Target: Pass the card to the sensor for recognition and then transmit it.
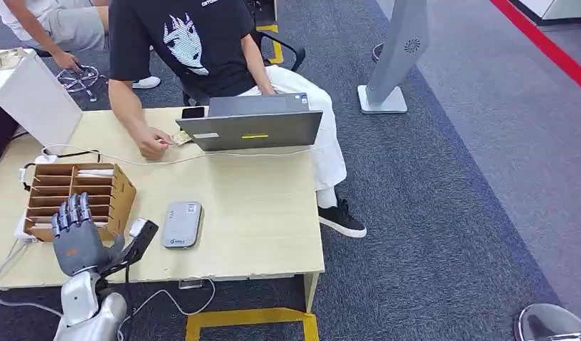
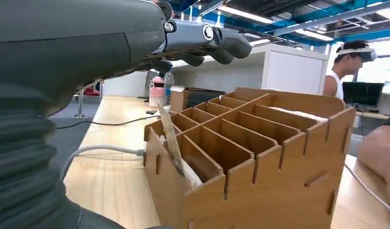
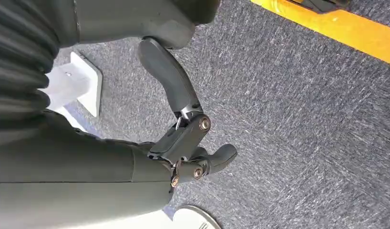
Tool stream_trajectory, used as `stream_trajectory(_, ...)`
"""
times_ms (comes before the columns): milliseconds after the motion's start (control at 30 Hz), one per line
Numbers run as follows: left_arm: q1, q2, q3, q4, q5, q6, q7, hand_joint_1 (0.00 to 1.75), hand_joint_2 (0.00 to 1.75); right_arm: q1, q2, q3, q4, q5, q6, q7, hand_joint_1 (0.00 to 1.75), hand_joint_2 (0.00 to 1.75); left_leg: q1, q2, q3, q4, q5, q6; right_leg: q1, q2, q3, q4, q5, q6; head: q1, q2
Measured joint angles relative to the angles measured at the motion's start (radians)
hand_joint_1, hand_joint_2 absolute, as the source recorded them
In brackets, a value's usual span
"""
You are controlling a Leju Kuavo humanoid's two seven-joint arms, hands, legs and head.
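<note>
1. Cards sit in the wooden organizer (image 1: 78, 195) on the bench (image 1: 252, 213); one card (image 2: 170, 136) stands tilted in a near compartment, its long axis rising out of the slot, as the left wrist view shows.
2. The left robot hand (image 1: 76, 238) hovers at the organizer's near edge, so the card lies just ahead of and below its fingers (image 2: 217, 40); the grey sensor (image 1: 182, 224) lies flat on the bench just to the hand's right.
3. The left robot hand is released: fingers extended and apart, holding nothing and touching nothing that can be made out.
4. The right robot hand (image 3: 193, 148) hangs over the carpet, well apart from the bench, fingers loosely curled on nothing, so the left is judged the nearer for the pick.
</note>
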Motion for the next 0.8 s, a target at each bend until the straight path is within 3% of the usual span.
stream_trajectory(633, -0.015, -0.01, -0.017, 0.038, 0.005, -0.008, -0.004, 0.0, 1.75, 0.0, 0.0, 0.0, 0.0, -0.001, -0.008, -0.003, 0.0, 1.75, 0.0, 0.0, 0.0, 0.0, 0.0, 0.0, 0.0, 0.0, 0.0, 0.0, 0.0, 0.0, 0.0, 0.0)
stream_trajectory(700, -0.016, -0.008, -0.023, 0.038, 0.021, -0.061, 0.0, 0.0, 1.75, 0.0, -0.001, 0.0, 0.0, -0.005, -0.011, -0.003, 0.0, 1.75, 0.0, 0.0, 0.0, 0.0, 0.0, 0.0, 0.0, 0.0, 0.0, 0.0, 0.0, 0.0, 0.0, 0.0)
stream_trajectory(800, -0.004, 0.01, -0.044, -0.001, 0.047, -0.223, 0.013, 0.0, 1.75, 0.002, -0.002, 0.0, 0.0, -0.014, -0.013, -0.003, 0.0, 1.75, 0.0, 0.0, 0.0, 0.0, 0.0, 0.0, 0.0, 0.0, 0.0, 0.0, 0.0, 0.0, 0.0, 0.0)
